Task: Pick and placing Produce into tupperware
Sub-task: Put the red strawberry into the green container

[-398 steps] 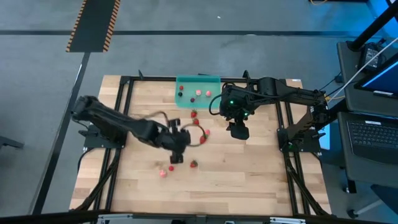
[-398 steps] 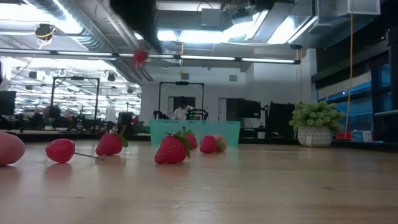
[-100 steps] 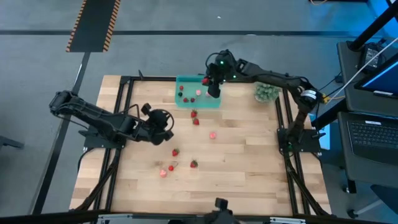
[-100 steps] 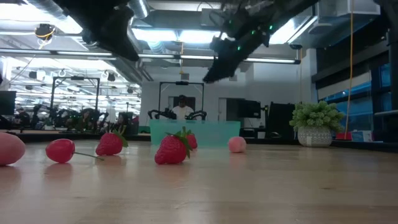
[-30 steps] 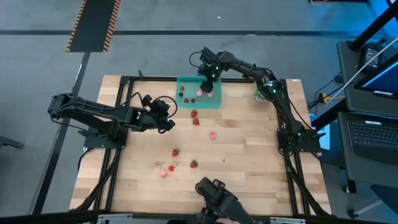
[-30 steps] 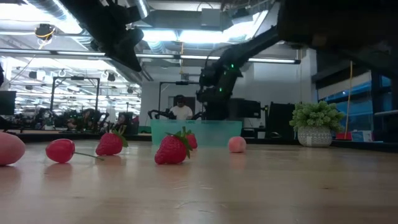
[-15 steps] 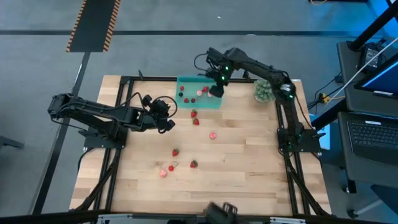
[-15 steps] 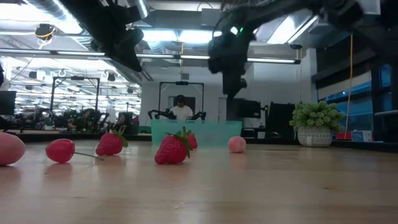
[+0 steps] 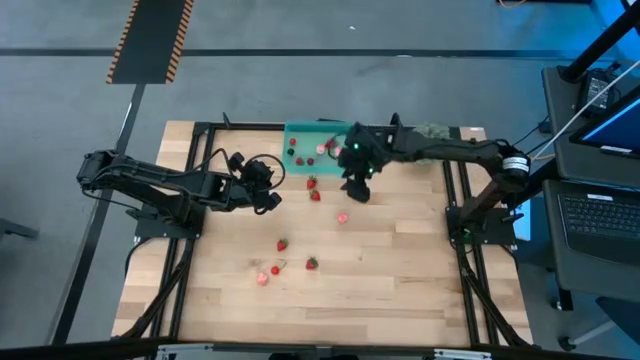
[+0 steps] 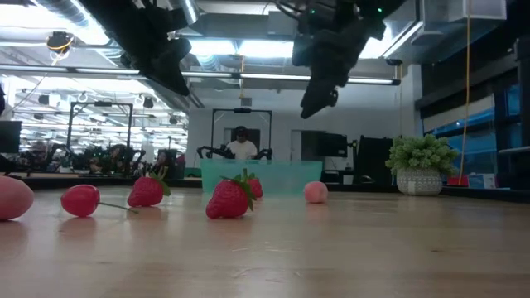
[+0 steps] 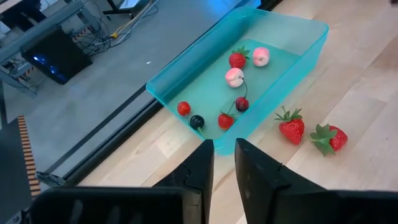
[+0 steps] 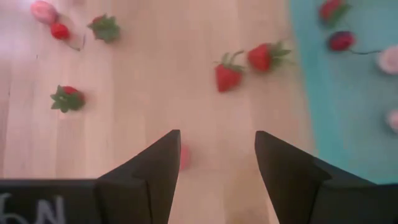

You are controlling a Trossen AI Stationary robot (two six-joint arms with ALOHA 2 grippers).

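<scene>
Table (image 9: pixel 400 290): I had the light wood top under both arms, with loose produce scattered across its middle.
Tupperware (image 9: pixel 300 131): it sat at the far edge, a teal tray already holding several berries; two strawberries lay just outside its near wall.
Right gripper (image 9: pixel 356 190): I saw it hanging above the table just beside the tray's near right corner, fingers spread wide and empty.
Left gripper (image 9: pixel 268 196): it waited well to the left of the tray, fingers nearly closed with only a slit between them, holding nothing.
Pink berry (image 9: pixel 342 216): it lay on bare wood just beside and toward the near edge from the right gripper; in the right wrist view it showed against the inner edge of one finger (image 12: pixel 149 168).
Key relation: I judged the right arm far nearer; a round piece, so no long axis to line up with.
</scene>
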